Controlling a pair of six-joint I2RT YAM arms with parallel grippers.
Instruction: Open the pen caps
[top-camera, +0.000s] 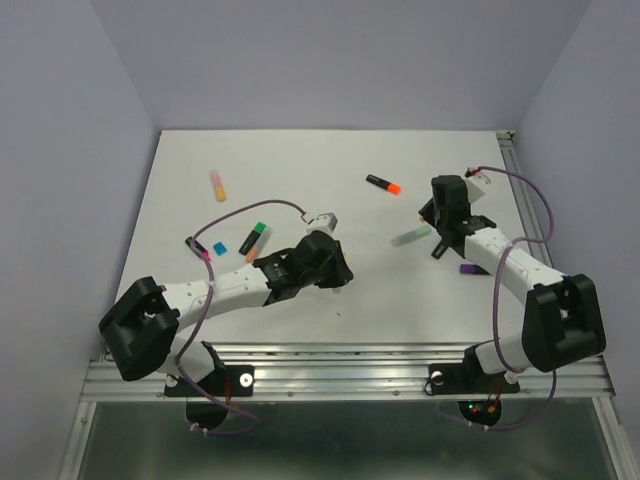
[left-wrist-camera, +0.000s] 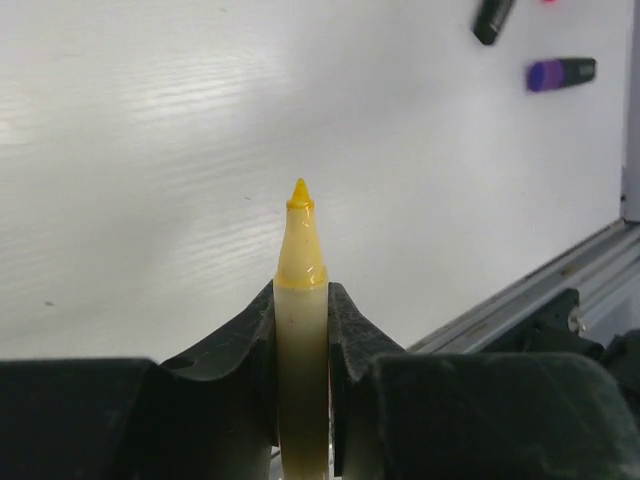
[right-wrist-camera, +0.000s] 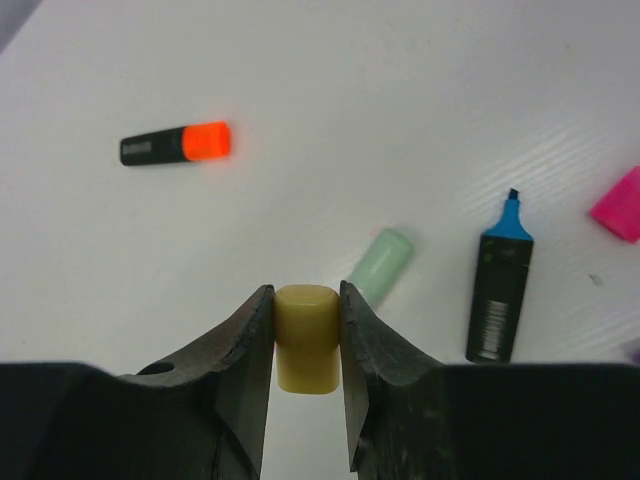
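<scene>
My left gripper (left-wrist-camera: 301, 295) is shut on a pastel yellow highlighter barrel (left-wrist-camera: 300, 330); its bare yellow tip (left-wrist-camera: 300, 193) points away from me above the table. My right gripper (right-wrist-camera: 306, 295) is shut on the matching pastel yellow cap (right-wrist-camera: 306, 340), off the barrel. In the top view the left gripper (top-camera: 322, 266) is mid-table and the right gripper (top-camera: 441, 228) is well apart at the right. An orange cap (right-wrist-camera: 207, 140) sits on a black highlighter. A loose pink cap (right-wrist-camera: 618, 204) and an uncapped blue-tipped highlighter (right-wrist-camera: 500, 290) lie nearby.
A pastel green piece (right-wrist-camera: 381, 264) lies just beyond my right fingers. A purple-capped highlighter (left-wrist-camera: 560, 73) lies near the right arm. A green-capped highlighter (top-camera: 255, 238) and a pastel orange one (top-camera: 217, 185) lie at the left. The metal rail (top-camera: 350, 372) runs along the near edge.
</scene>
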